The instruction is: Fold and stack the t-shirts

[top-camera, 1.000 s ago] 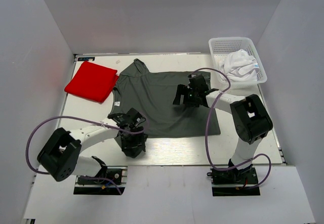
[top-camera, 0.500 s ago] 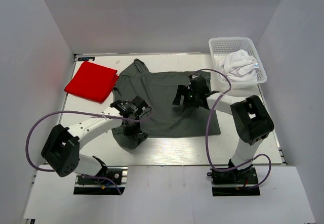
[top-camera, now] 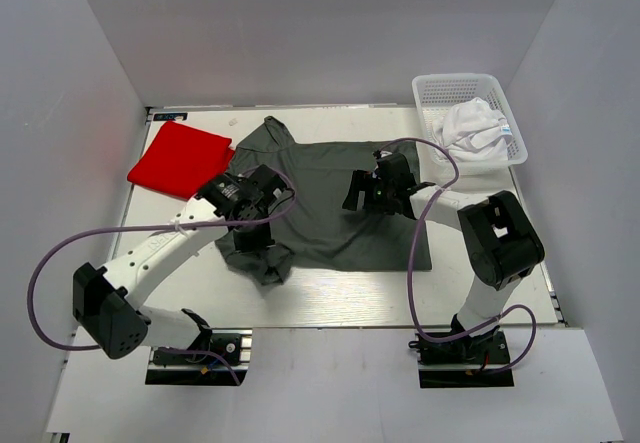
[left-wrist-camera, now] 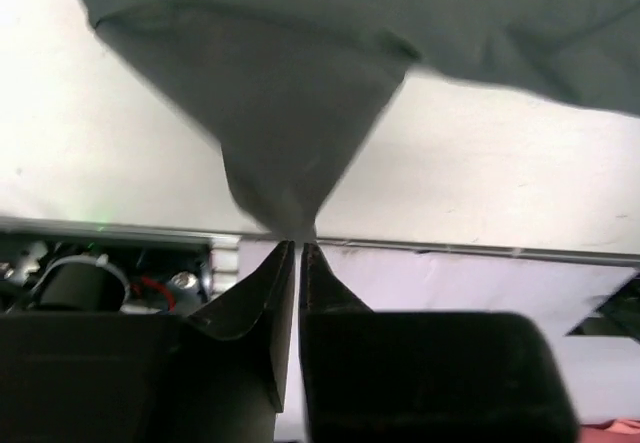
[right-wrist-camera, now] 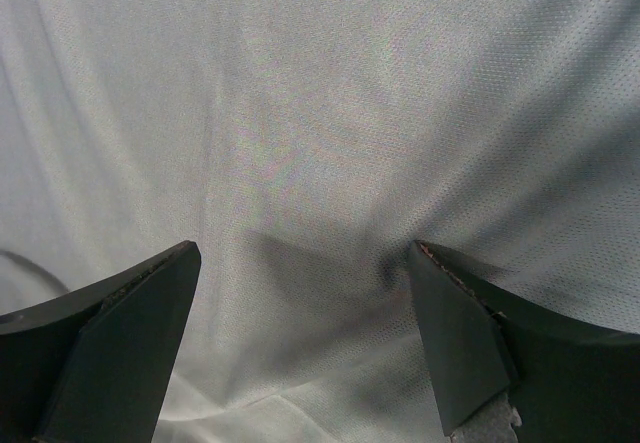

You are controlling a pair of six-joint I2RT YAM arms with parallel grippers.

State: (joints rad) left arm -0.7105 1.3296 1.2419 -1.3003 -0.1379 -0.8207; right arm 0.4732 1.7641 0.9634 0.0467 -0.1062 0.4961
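The dark grey t-shirt (top-camera: pixel 320 198) lies spread in the middle of the table. My left gripper (top-camera: pixel 252 225) is shut on its near left sleeve and holds it lifted over the shirt's left part, so the cloth hangs in a cone from the fingertips. My right gripper (top-camera: pixel 362 191) is open, its fingertips (right-wrist-camera: pixel 455 293) pressing down on the shirt's right part (right-wrist-camera: pixel 320 143). The red t-shirt (top-camera: pixel 180 161) lies folded at the far left. The white t-shirt (top-camera: pixel 472 128) is bunched in the basket.
A white mesh basket (top-camera: pixel 432 93) stands at the far right corner. Grey walls close in the table on three sides. Purple cables loop from both arms. The table's near edge (left-wrist-camera: pixel 450 253) runs just below the lifted cloth.
My left gripper has lifted the shirt's near left sleeve from the table's front and carried it up and back over the shirt. The right gripper has stayed on the shirt.
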